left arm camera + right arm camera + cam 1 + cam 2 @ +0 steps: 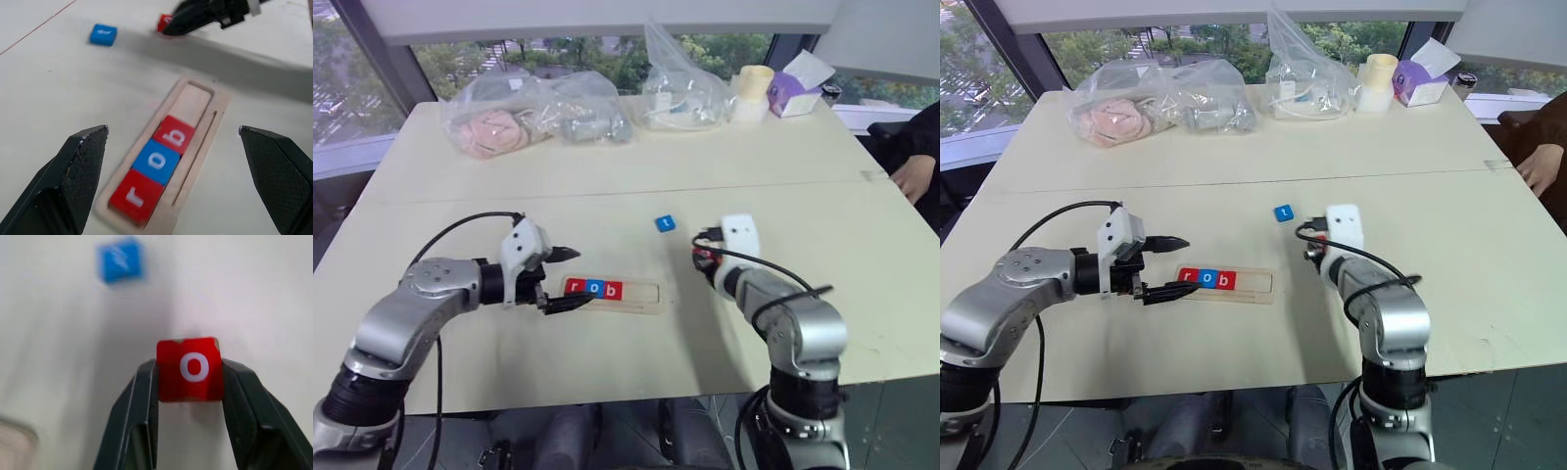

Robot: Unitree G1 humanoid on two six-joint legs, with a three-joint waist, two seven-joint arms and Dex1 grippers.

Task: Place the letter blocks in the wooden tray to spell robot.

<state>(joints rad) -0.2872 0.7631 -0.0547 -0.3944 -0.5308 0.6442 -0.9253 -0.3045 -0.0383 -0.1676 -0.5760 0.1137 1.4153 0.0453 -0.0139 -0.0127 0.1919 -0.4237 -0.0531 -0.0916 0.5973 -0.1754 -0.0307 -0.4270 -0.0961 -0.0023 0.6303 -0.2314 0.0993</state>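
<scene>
Item 1, wooden tray [631,294]: you are seeing it lying flat on the counter [607,176] between the two arms. Its recess is holding three letter blocks side by side at the end nearer the left arm: red r [136,195], blue o [156,161] and red b [175,137]. The other end is lying bare, which by my reading is being kept for the last two tiles.

Item 2, red o block [190,368]: the right end effector [190,377] is pinching it by two opposite edges, letter face showing, close over the counter and well apart from the tray. Holding it by the edges is likely leaving the underside free to drop into the recess next to the b.

Item 3, blue t block [665,223]: it is sitting loose on the counter beyond the tray, near the right end effector, untouched. Judging by the word, it is going in last.

Item 4, left end effector [566,279]: you are holding it spread wide and carrying nothing, hanging just at the filled end of the tray, one finger above and one at the tray edge. It may be steadying or simply waiting there.

Item 5, plastic bags [533,117]: these are lying at the far edge of the counter, clear of the work.
</scene>
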